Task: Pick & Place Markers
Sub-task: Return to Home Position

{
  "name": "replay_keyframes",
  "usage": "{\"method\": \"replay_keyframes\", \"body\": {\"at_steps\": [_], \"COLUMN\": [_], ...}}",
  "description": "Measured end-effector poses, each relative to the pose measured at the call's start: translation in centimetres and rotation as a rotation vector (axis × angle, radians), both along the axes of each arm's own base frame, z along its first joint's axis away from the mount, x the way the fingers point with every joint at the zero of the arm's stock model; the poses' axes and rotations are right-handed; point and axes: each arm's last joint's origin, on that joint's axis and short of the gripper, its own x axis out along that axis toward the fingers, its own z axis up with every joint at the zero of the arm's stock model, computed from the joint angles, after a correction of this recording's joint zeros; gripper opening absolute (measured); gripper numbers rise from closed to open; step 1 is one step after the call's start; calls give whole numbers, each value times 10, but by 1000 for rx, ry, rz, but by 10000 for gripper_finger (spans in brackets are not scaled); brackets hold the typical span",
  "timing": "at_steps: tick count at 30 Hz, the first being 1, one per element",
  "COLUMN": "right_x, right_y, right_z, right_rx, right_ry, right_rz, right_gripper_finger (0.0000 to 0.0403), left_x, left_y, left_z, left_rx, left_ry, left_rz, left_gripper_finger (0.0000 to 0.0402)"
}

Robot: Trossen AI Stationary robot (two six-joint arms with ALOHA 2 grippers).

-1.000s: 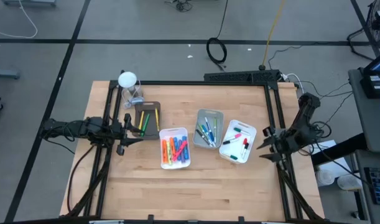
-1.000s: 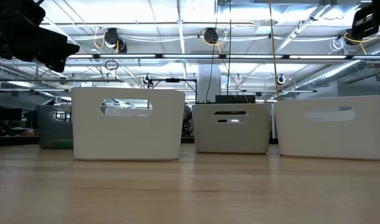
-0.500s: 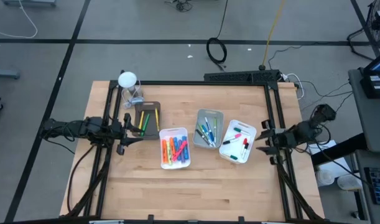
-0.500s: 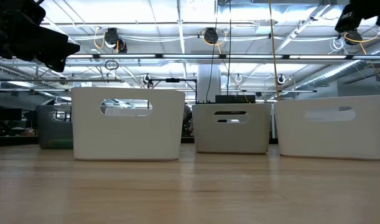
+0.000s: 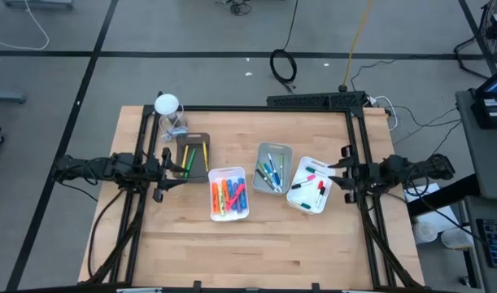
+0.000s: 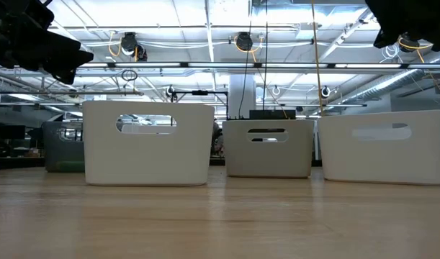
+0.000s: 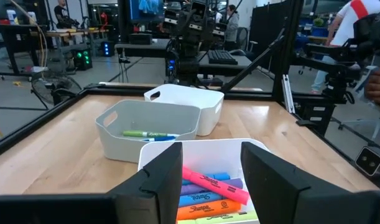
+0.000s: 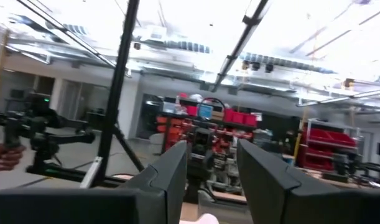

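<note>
Binned markers [image 5: 228, 196] sit on the wooden table [image 5: 256, 244] under a bright ceiling [image 6: 169, 21]; left gripper [image 7: 211, 158], right gripper [image 8: 212, 155]: fingers spread.

Grey floor [image 5: 191, 32] all round my counter [image 5: 256, 244], crossed by dark tape lines. A coiled black cable [image 5: 283, 65] lies out past the far edge, well away from my left claw [image 5: 176, 169] and my right claw [image 5: 333, 175]. High above both claws there's a white ceiling with strip lights [image 6: 205, 20] and ducts [image 6: 400, 86]. Dead ahead of my right claw are shelves with red bins [image 8: 239, 116]. Ahead of my left claw are desks [image 7: 140, 46] and a blue screen [image 7: 149, 7].
</note>
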Motion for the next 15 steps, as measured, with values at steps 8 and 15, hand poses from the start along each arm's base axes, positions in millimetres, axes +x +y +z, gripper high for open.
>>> {"method": "replay_keyframes", "body": {"at_steps": [8, 15], "right_x": [3, 7], "right_y": [-3, -1], "right_z": [-6, -24], "right_rx": [8, -5], "right_ry": [70, 261], "right_rz": [-73, -15], "right_gripper_finger": [128, 128], "left_x": [0, 0], "left_y": [0, 0], "left_z": [-1, -5], "left_rx": [-14, 7], "left_ry": [13, 50], "left_rz": [-1, -2], "left_gripper_finger": [168, 168]}}
